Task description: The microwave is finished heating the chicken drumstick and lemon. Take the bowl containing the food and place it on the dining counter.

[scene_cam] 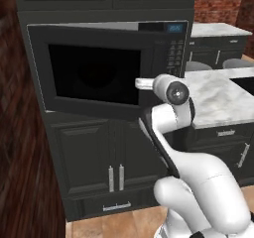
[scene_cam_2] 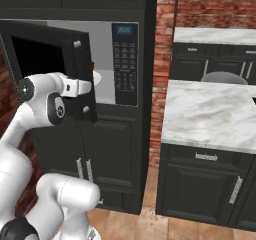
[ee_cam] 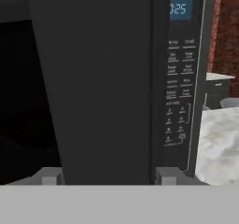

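The microwave (scene_cam: 163, 48) (scene_cam_2: 125, 64) is built into dark cabinets, and its dark glass door (scene_cam: 94, 73) (scene_cam_2: 50, 69) (ee_cam: 102, 78) stands partly swung out. My gripper (scene_cam: 140, 84) (scene_cam_2: 87, 87) (ee_cam: 107, 176) is at the door's free edge, open, with one fingertip (ee_cam: 49, 176) on each side of that edge. Part of the light grey interior (scene_cam_2: 102, 49) shows past the door. Part of the white bowl and a bit of the food show past the door's edge. The dining counter (scene_cam: 218, 100) (scene_cam_2: 210, 114) (ee_cam: 217, 139) lies to the right of the microwave.
The button panel with its blue display (scene_cam_2: 124, 30) (ee_cam: 179, 8) is right of the door. A second marble counter (scene_cam_2: 210, 35) runs along the brick wall (scene_cam_2: 215, 4). Grey stool seats (scene_cam: 198, 66) (scene_cam_2: 225, 77) stand behind the dining counter. Lower cabinet doors (scene_cam: 99, 157) sit under the microwave.
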Available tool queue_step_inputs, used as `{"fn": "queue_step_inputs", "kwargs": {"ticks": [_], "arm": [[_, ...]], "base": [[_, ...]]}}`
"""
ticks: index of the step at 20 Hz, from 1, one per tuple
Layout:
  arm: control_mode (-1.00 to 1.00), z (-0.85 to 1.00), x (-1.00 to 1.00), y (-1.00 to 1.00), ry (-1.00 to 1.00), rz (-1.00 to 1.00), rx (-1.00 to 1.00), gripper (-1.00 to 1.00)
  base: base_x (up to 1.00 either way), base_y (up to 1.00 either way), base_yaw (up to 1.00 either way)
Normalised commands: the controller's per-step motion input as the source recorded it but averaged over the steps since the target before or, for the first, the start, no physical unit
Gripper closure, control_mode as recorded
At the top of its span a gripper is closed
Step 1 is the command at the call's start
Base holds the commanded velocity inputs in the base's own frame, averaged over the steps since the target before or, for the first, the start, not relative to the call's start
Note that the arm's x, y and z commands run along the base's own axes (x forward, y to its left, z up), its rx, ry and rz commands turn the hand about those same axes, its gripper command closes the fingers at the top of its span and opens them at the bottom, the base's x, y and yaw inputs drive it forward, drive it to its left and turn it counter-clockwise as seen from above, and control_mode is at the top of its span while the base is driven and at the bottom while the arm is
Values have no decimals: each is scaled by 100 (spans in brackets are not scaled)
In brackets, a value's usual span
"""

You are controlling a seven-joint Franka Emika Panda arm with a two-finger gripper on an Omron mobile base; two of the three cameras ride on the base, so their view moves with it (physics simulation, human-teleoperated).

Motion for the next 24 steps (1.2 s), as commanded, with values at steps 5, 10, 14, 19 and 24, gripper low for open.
{"fn": "queue_step_inputs", "kwargs": {"ticks": [5, 10, 14, 19, 24], "arm": [[-100, 41, -100, 39, -12, -7, 0, 100], [-100, 55, -100, 52, -10, -8, 0, 100], [-100, 59, -100, 67, -3, -9, 0, 100], [-100, 48, -98, 81, -2, -10, 0, -100], [-100, 4, -61, 44, -2, -1, 0, -100]], "base": [[0, 0, 0], [0, 0, 0], [0, 0, 0], [0, 0, 0], [0, 0, 0]]}}
